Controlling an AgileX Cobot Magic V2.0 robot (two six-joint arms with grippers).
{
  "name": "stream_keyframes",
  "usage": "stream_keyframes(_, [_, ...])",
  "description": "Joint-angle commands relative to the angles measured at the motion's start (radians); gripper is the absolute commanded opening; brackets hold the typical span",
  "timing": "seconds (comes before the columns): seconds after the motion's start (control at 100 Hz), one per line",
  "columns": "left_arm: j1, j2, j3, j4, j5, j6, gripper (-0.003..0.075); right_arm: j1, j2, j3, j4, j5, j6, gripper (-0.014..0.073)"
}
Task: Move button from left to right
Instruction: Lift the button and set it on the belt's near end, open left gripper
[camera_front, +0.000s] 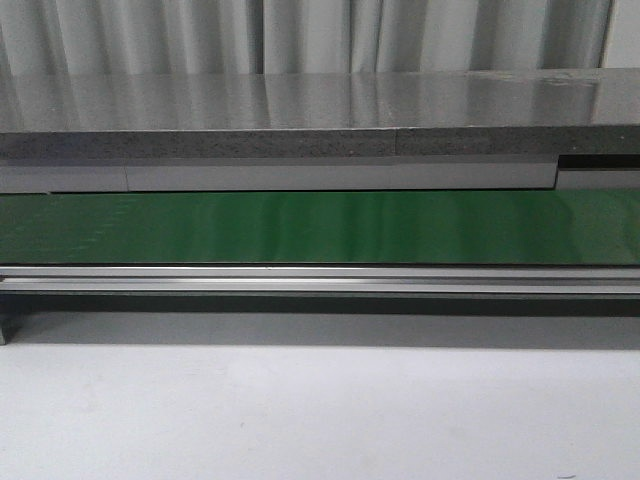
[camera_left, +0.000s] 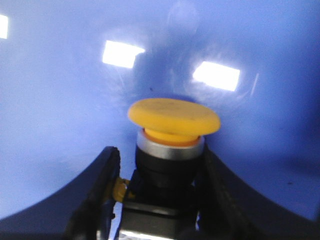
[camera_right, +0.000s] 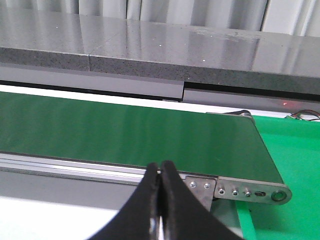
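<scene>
On my left wrist feed I'm seeing the button (camera_left: 172, 145) sitting right between the left gripper (camera_left: 165, 200) fingers, its orange-yellow mushroom cap pointing away from the camera, a silver ring under the cap and the black body below that. The dark fingers (camera_left: 97, 195) are flanking the body on both sides and look to be clamped against it, so I'm reading the claw as closed on the button. Behind it everything is a glossy blue surface (camera_left: 60, 110) throwing back bright white light patches; I can't tell whether the button is touching it.

The front camera is showing me no arm and no button, only the pale table (camera_front: 320, 420), the green conveyor belt (camera_front: 320, 228) running across with its metal rail along the near edge, and a grey stone-like counter (camera_front: 320, 110) behind it.

Over on the right wrist feed, the right gripper (camera_right: 161, 175) is hanging with its two black fingers pressed together, holding nothing, looking at the belt's end by the roller bracket (camera_right: 240, 190).
</scene>
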Motion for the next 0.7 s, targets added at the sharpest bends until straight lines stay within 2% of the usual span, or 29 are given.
stream_keyframes(0.0, [0.0, -0.098, -0.068, -0.023, 0.027, -0.004, 0.0005, -0.003, -0.011, 0.001, -0.003, -0.079, 0.002, -0.0122])
stream_keyframes(0.15, [-0.019, -0.158, -0.129, -0.059, 0.101, -0.004, 0.0005, -0.003, -0.011, 0.001, -0.003, -0.079, 0.002, -0.0122])
stream_keyframes(0.39, [-0.109, -0.185, -0.153, -0.107, 0.168, -0.004, 0.0005, -0.003, -0.011, 0.001, -0.003, -0.079, 0.002, -0.0122])
stream_keyframes(0.69, [-0.185, -0.184, -0.151, -0.107, 0.167, -0.004, 0.0006, -0.003, -0.011, 0.001, -0.003, -0.079, 0.002, -0.0122])
